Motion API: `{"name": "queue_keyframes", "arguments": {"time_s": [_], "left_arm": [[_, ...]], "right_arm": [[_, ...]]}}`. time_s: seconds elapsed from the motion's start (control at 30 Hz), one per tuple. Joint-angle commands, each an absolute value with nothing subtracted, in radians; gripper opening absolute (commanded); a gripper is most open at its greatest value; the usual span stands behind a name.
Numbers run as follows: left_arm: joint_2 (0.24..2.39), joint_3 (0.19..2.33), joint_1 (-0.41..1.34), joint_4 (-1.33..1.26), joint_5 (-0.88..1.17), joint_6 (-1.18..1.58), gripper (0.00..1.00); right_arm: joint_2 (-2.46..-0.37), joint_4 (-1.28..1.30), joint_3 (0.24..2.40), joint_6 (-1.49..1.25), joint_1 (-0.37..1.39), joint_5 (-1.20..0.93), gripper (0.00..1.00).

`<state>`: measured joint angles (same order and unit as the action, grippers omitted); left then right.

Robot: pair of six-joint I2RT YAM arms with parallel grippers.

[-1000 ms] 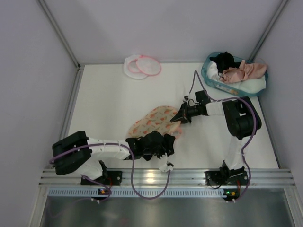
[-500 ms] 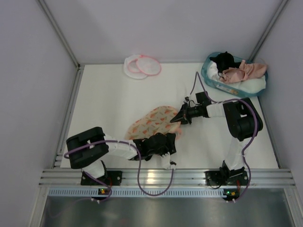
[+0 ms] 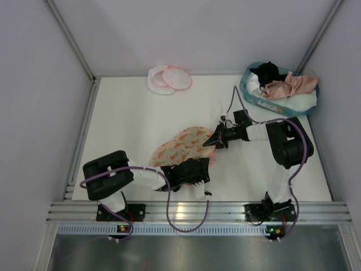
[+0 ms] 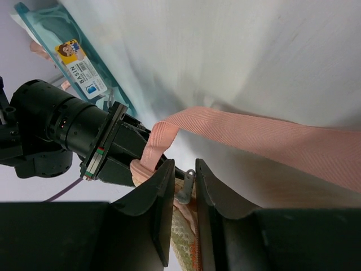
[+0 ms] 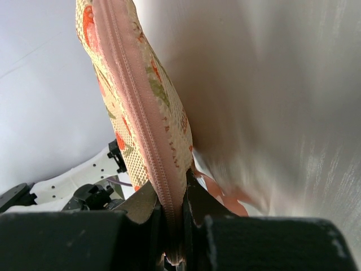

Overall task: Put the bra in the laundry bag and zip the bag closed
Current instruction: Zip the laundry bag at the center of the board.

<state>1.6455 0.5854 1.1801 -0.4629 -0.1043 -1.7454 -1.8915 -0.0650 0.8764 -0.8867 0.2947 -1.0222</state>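
The salmon-pink bra [image 3: 290,84] lies in the teal basket [image 3: 246,86] at the back right. The white mesh laundry bag [image 3: 169,78] with its pink rim lies at the back of the table, far from both grippers. Only my right gripper holds the orange-printed padded piece [image 3: 183,144] instead. My right gripper [image 3: 207,141] is shut on its pink zipper edge [image 5: 132,96]. My left gripper [image 3: 201,166] is closing round the piece's small metal zipper pull [image 4: 186,189], with mesh fabric [image 4: 183,248] between the fingers.
The basket also holds a black garment [image 3: 268,72] and white cloth, and its labelled rim shows in the left wrist view [image 4: 67,51]. A pink twill strap [image 4: 254,135] runs from the printed piece across the left wrist view. Enclosure walls stand on three sides.
My left arm has swung its elbow inward and the left gripper has shifted slightly right along the printed piece's near edge. The right gripper has held its grip in place.
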Motion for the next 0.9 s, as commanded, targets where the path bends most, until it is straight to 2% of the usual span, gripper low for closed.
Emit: {"name": "queue_keyframes", "arguments": {"time_s": [0.0,0.17,0.37,0.5,0.87], "left_arm": [[1.634,0.621,1.181,-0.523,-0.12,-1.76,0.27],[1.602,0.591,1.18,-0.522,-0.094,-1.756,0.17],[1.531,0.563,1.181,-0.41,-0.074,-1.723,0.0],[1.467,0.595,1.181,-0.18,-0.032,-1.646,0.0],[1.394,0.699,1.183,0.19,0.15,-1.465,0.0]], "right_arm": [[-1.844,-0.104,0.876,-0.896,0.31,-1.062,0.0],[-1.855,-0.089,0.891,-0.891,0.31,-1.06,0.0],[-1.861,-0.069,0.911,-0.873,0.305,-1.052,0.0],[-1.864,-0.057,0.926,-0.858,0.29,-1.046,0.0],[-1.893,-0.003,0.988,-0.801,0.244,-1.037,0.0]]}}
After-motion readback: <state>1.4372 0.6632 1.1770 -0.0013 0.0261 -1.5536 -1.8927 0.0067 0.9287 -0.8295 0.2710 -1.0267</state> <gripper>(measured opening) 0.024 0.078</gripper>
